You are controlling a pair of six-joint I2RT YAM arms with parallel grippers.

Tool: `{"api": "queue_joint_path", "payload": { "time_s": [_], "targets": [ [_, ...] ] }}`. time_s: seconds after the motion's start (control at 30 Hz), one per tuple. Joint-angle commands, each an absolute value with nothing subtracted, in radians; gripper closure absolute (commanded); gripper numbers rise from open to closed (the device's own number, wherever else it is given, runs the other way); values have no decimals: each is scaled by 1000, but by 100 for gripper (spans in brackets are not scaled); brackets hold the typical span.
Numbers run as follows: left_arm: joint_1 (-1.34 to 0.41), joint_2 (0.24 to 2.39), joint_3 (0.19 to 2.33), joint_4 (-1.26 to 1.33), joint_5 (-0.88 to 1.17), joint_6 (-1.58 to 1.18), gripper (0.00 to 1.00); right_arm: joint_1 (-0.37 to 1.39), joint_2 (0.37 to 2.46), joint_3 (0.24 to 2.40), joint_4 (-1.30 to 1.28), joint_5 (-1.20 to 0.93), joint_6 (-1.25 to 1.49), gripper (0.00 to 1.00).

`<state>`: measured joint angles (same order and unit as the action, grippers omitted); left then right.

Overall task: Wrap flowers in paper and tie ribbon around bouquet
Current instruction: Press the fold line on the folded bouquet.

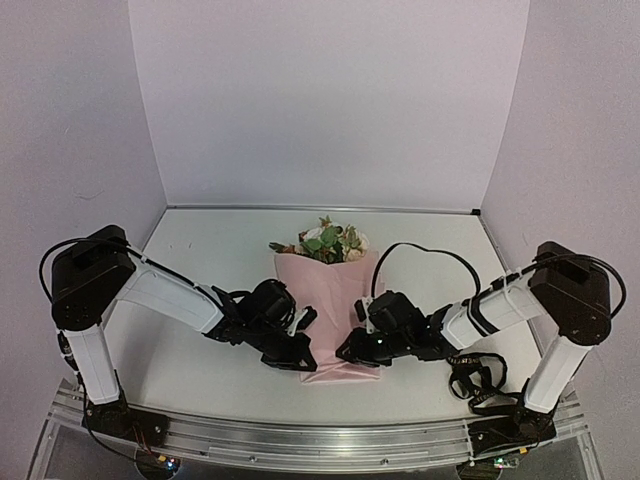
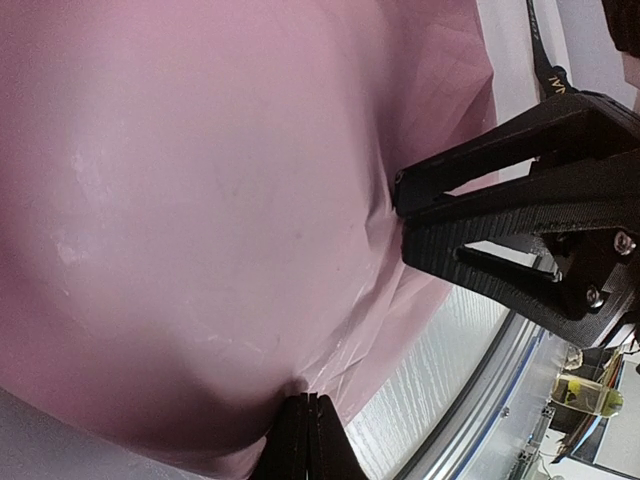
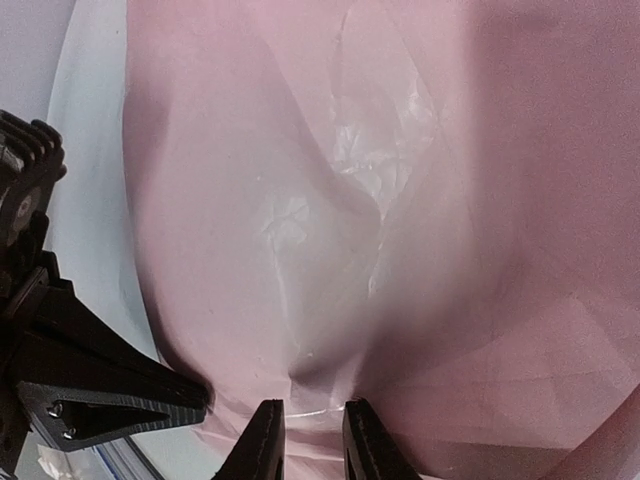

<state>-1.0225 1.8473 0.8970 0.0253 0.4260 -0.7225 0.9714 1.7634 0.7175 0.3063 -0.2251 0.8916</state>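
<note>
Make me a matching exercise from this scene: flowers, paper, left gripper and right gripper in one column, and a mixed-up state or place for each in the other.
1. flowers
2. paper
3. left gripper
4. right gripper

A. jaws pressed together, pinching paper
B. pink, wrapped into a cone
C. poking out of the cone's far end
D. jaws slightly apart, pinching a paper fold

Pairs: 1-C, 2-B, 3-A, 4-D
</note>
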Motion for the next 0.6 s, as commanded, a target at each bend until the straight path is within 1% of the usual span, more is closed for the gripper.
{"api": "queue_joint_path", "payload": {
  "time_s": [0.0, 0.13, 0.23, 0.57],
  "targets": [
    [-1032, 1869, 915, -38, 433, -694, 99, 971, 1755, 680, 339, -129, 886, 79],
    [-1030, 1854, 905, -31, 432, -698, 98, 971, 1755, 668, 336, -90, 911, 81],
    [-1019, 1849, 896, -15, 434, -702, 95, 971, 1751, 662, 315, -71, 923, 83],
    [-900, 1882, 875, 57, 508, -725, 94, 971, 1748, 659, 259, -63, 930, 83]
  ]
}}
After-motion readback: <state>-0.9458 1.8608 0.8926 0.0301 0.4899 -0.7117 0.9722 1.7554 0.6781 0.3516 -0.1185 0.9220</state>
